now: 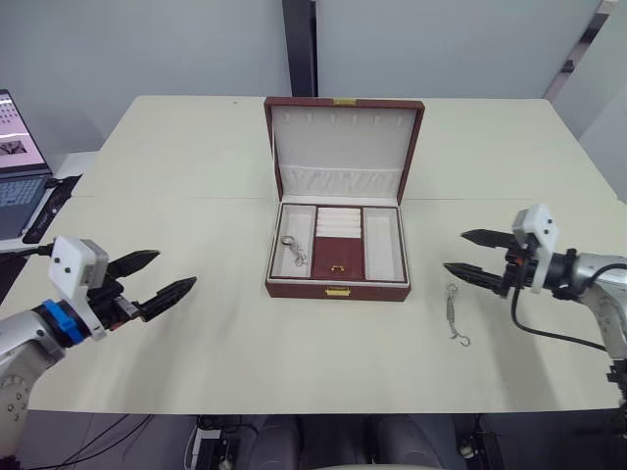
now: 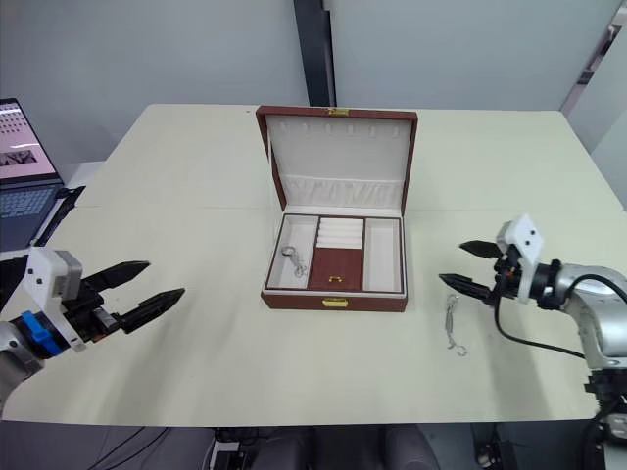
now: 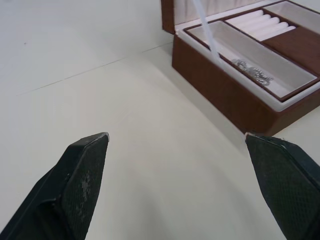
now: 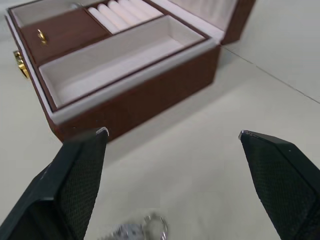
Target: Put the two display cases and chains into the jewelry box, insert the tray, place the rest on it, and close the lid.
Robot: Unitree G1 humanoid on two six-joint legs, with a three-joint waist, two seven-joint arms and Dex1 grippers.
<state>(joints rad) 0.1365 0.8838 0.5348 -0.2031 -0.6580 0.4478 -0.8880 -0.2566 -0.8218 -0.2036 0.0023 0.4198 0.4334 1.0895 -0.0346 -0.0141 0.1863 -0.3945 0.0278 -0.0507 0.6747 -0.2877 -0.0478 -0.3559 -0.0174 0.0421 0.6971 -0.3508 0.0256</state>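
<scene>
Bright, even overhead light, soft shadows; wrist views blur up close.

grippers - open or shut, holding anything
left gripper: open, empty, over the table
right gripper: open, empty, above the chain

One jewelry box (image 1: 338, 290) sits at the centre of the frame, its one lid (image 1: 343, 147) raised, with one tray (image 1: 339, 245) seated in it. Silver chains number two — one chain (image 1: 294, 249) in the tray's left compartment, a second chain (image 1: 456, 313) on the surface (image 1: 196, 176) at lower right. One laptop (image 1: 18, 162) shows at the left edge. Grippers — two: the left gripper (image 1: 167, 277) and the right gripper (image 1: 468, 255)
</scene>
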